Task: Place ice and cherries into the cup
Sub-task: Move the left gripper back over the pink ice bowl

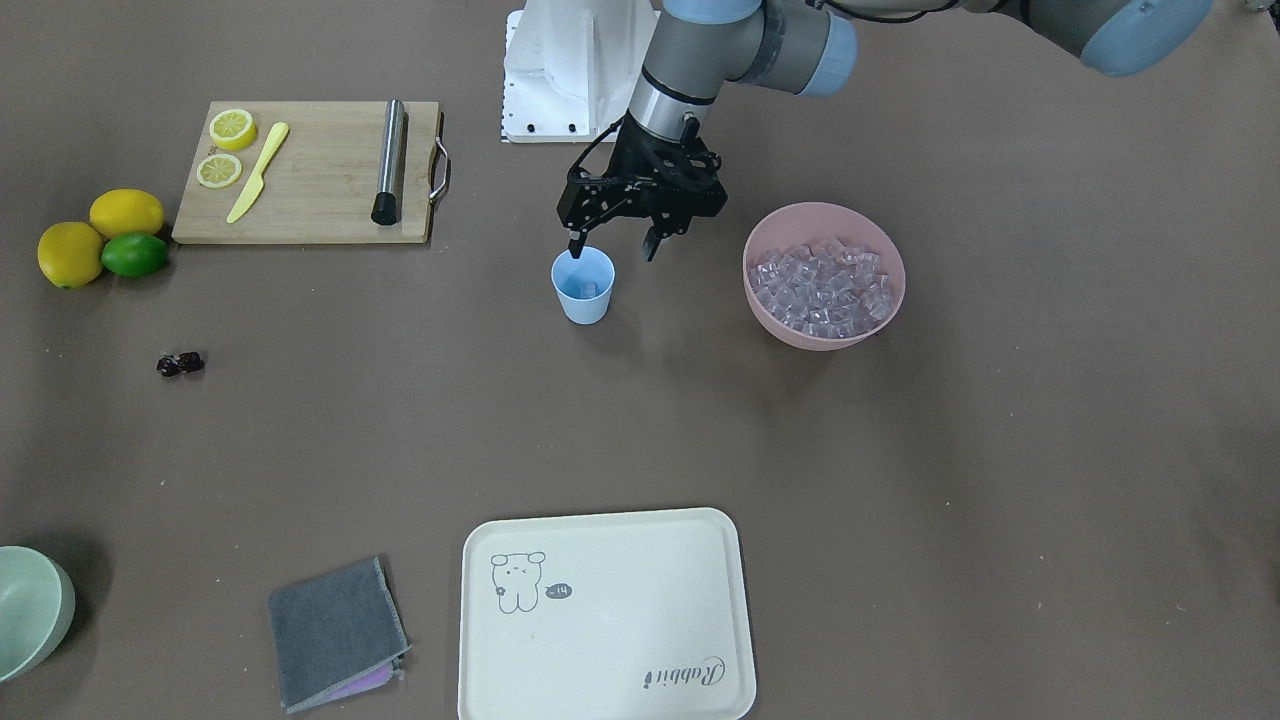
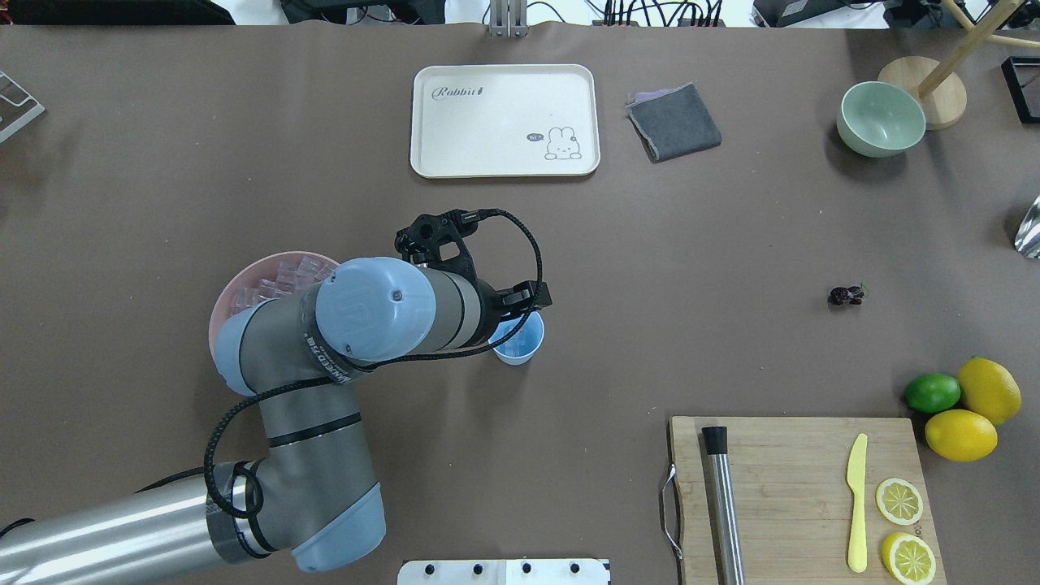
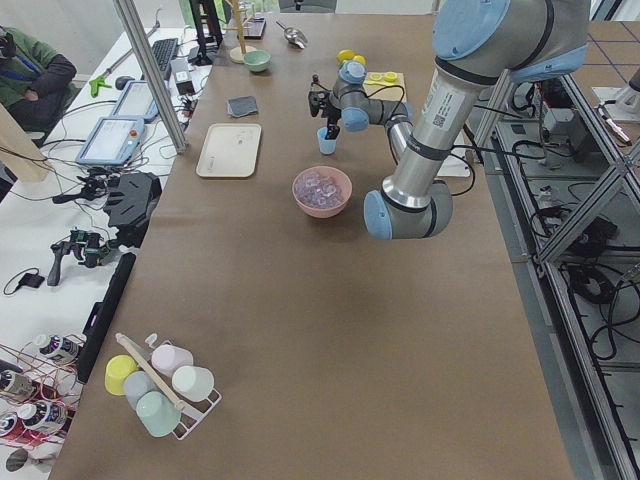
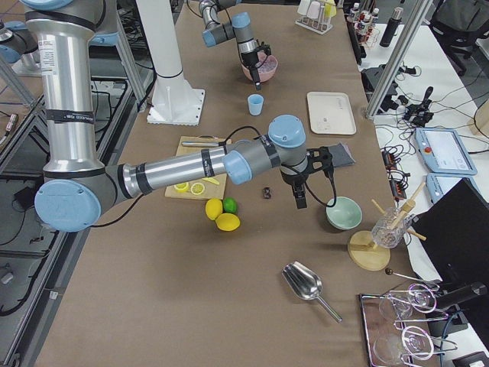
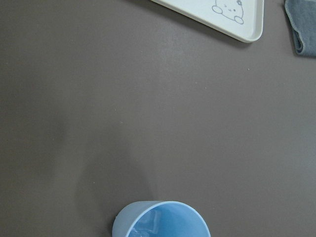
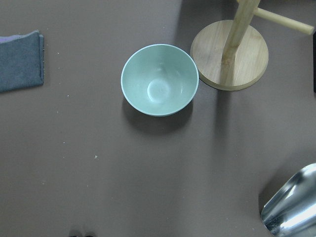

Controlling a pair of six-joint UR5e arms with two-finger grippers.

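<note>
The light-blue cup (image 1: 583, 285) stands upright mid-table, with one clear ice cube (image 1: 586, 289) lying in it. My left gripper (image 1: 612, 245) hangs just above it, open, with nothing between its fingers; one fingertip (image 1: 575, 246) is over the cup's back rim. More ice (image 1: 822, 285) fills the pink bowl (image 1: 826, 341) beside the cup. The dark cherries (image 1: 180, 364) lie alone on the table, far from the cup. In the exterior right view my right gripper (image 4: 299, 200) hovers near the cherries (image 4: 267, 192); it is wide open.
A cutting board (image 1: 310, 175) carries lemon slices, a yellow knife and a steel muddler; two lemons and a lime (image 1: 100, 240) lie next to it. A cream tray (image 1: 605, 615), grey cloth (image 1: 335, 630) and pale green bowl (image 6: 159, 80) sit on the operators' side, with a wooden stand (image 6: 229, 54) and metal scoop (image 6: 291, 207).
</note>
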